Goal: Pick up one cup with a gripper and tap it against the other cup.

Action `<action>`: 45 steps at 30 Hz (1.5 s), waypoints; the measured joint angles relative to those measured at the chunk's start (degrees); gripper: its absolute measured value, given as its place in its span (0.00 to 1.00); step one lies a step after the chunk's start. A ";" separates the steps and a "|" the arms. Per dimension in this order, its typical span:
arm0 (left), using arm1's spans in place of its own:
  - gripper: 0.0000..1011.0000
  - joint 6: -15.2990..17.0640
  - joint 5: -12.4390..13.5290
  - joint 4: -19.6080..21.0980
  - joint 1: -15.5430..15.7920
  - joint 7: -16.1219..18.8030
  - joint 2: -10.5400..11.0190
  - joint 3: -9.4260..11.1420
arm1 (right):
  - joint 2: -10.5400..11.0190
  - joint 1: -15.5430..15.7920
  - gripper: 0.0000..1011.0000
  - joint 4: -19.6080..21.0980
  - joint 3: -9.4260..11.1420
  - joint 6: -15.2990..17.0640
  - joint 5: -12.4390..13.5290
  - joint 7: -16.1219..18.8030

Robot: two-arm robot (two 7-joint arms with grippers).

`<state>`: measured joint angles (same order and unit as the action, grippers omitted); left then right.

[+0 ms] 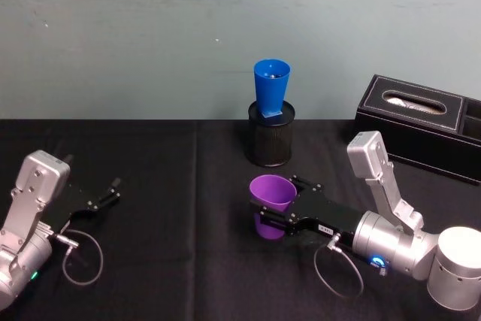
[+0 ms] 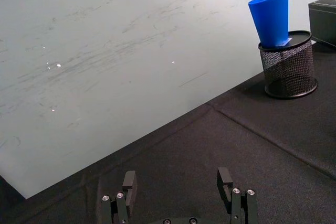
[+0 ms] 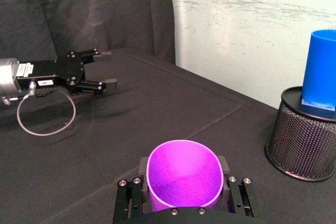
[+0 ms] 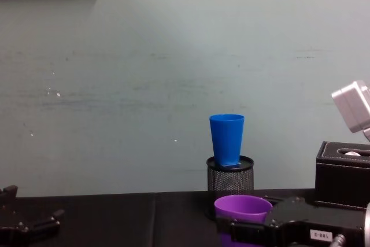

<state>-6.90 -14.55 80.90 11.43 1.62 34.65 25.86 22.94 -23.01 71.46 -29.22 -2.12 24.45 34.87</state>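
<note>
the right gripper (image 1: 279,208), black and flat-jawed on a silver cylindrical arm with a glowing blue ring, has its jaws clamped on either side of the tapered purple plastic tumbler (image 1: 272,204), which stands upright, mouth up, near the middle of the black-clothed surface (image 1: 165,246). behind it, toward the surface's far edge, the bright blue plastic tumbler (image 1: 270,90) sits mouth up on the closed top of a black mesh pen holder (image 1: 270,137), apart from the purple one. the left gripper (image 1: 98,198) rests idle near the surface's left edge, jaws apart.
</note>
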 joint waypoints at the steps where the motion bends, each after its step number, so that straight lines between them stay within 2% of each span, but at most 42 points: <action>1: 0.99 0.00 0.00 0.00 0.01 0.00 0.00 0.00 | 0.01 0.13 0.73 -0.04 0.03 -0.09 -0.04 0.00; 22: 0.99 0.00 0.00 0.00 0.00 0.00 0.00 0.00 | -1.00 1.00 0.73 -2.99 -0.10 -2.13 -1.94 -0.02; 40: 0.99 -0.01 0.00 0.00 0.00 0.00 0.00 0.00 | -1.21 1.20 0.73 -3.54 -0.01 -2.77 -2.50 0.18; 42: 0.99 0.00 0.00 0.00 0.00 0.00 0.00 0.00 | -1.21 1.21 0.75 -3.54 -0.02 -2.73 -2.50 0.19; 45: 0.99 -0.01 0.00 0.00 0.00 0.00 0.00 0.00 | -1.19 1.23 0.84 -3.57 -0.05 -2.53 -2.56 0.17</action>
<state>-6.91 -14.55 80.90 11.43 1.62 34.65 25.86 21.75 -21.79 67.89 -29.27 -4.64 21.89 35.03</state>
